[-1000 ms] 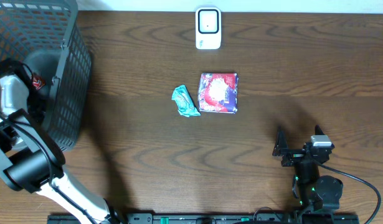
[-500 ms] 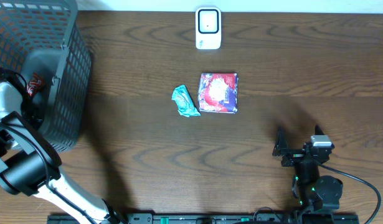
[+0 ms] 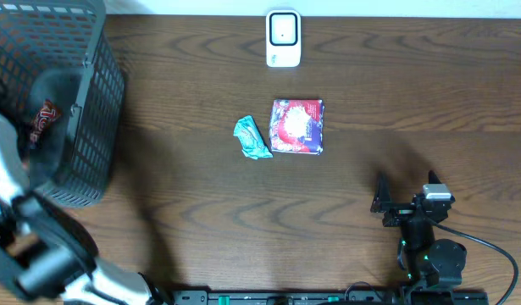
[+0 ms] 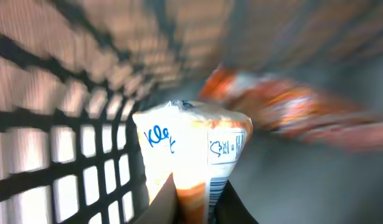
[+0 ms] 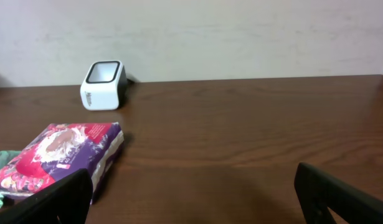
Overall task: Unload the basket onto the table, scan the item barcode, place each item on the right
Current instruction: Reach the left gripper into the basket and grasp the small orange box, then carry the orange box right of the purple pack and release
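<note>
One change: the left hand (image 4: pixel 194 202), wide a second ago, is now clamped narrow on a white-and-orange packet (image 4: pixel 191 140) down inside the basket (image 3: pixel 103 85), far left of the scanner (image 3: pixel 283 38). Fingers pinch the packet's lower end. Blue lettering and a striped panel face the wrist camera, too blurred to say if that is the barcode. A second orange-red packet (image 4: pixel 291 102) lies behind it, also smeared. Pick looks done, so the next job is probably to lift clear of the mesh and carry across to the scanner, code side toward its window. Left arm is blurred in overhead, rising from the near-left counter edge into the basket, so it's likely moving. Right hand (image 3: pixel 406 196) is unchanged, jaws wide and empty, well above the counter (image 3: pixel 412 102), nearer than the scanner and to its right, facing it. Purple-red pack (image 3: pixel 297 126) and teal wrapper (image 3: pixel 252 138) lie side by side just on the near side of the scanner, untouched
</note>
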You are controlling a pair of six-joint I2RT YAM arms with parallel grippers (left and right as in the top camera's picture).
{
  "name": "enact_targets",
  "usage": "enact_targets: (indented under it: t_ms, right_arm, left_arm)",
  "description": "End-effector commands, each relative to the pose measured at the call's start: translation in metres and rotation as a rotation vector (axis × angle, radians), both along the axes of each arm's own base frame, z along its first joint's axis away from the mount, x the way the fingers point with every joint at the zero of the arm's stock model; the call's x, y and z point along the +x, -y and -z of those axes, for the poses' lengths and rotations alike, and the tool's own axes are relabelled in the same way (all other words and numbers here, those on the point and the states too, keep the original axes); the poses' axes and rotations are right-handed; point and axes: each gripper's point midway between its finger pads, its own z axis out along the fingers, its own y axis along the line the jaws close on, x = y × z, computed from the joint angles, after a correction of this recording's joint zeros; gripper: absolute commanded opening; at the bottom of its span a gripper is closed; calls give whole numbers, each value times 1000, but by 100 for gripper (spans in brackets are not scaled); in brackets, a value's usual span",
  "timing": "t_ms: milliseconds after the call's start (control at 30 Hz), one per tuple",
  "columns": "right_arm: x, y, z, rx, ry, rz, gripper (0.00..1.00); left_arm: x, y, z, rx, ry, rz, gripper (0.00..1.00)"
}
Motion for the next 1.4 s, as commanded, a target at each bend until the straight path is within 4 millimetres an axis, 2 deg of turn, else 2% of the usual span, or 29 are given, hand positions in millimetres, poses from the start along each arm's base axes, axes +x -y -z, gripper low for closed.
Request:
enact_targets:
  t_ms: [0, 67, 100, 200, 267, 333, 433, 467, 600, 733, 867, 967, 1100, 1233, 1367]
  right_arm:
    - [0, -2, 2, -11, -4, -9, 99]
    - [0, -2, 1, -11, -4, -9, 99]
    - [0, -2, 1, -11, -4, -9, 99]
    - [0, -2, 1, -11, -4, -9, 99]
    - [0, -2, 1, -11, -4, -9, 99]
    - [0, -2, 1, -12, -4, -9, 99]
    - [0, -2, 1, -11, -4, -9, 99]
    - [0, -2, 1, -11, -4, -9, 99]
    - [0, -2, 1, -12, -4, -9, 99]
    - [0, -2, 2, -11, -4, -9, 99]
    - [0, -2, 2, -12, -4, -9, 99]
    - [0, -2, 1, -12, -4, -9, 99]
    - [0, -2, 1, -12, -4, -9, 99]
    - [0, -2, 1, -11, -4, -9, 99]
    - [0, -2, 1, -11, -4, -9, 99]
  left_arm:
    - [7, 16, -93, 155, 211, 47, 7]
    - [12, 31, -133, 219, 323, 83, 7]
    - [18, 45, -156, 241, 406, 126, 7]
    - [41, 91, -201, 222, 607, 292, 7]
    - [60, 135, -229, 174, 745, 457, 7]
    - [77, 180, -248, 131, 839, 626, 7]
    - [98, 250, -260, 110, 885, 916, 7]
    - [104, 274, -257, 105, 875, 1002, 7]
    - [118, 350, -232, 88, 796, 1255, 8]
    - [126, 424, -195, -1, 725, 1428, 7]
    - [128, 487, -154, -88, 647, 1550, 7]
    - [128, 527, -117, -144, 574, 1620, 7]
    - [129, 570, -75, -196, 507, 1689, 7]
    - [131, 610, -42, -262, 502, 1698, 8]
    - [129, 639, -17, -301, 492, 1718, 8]
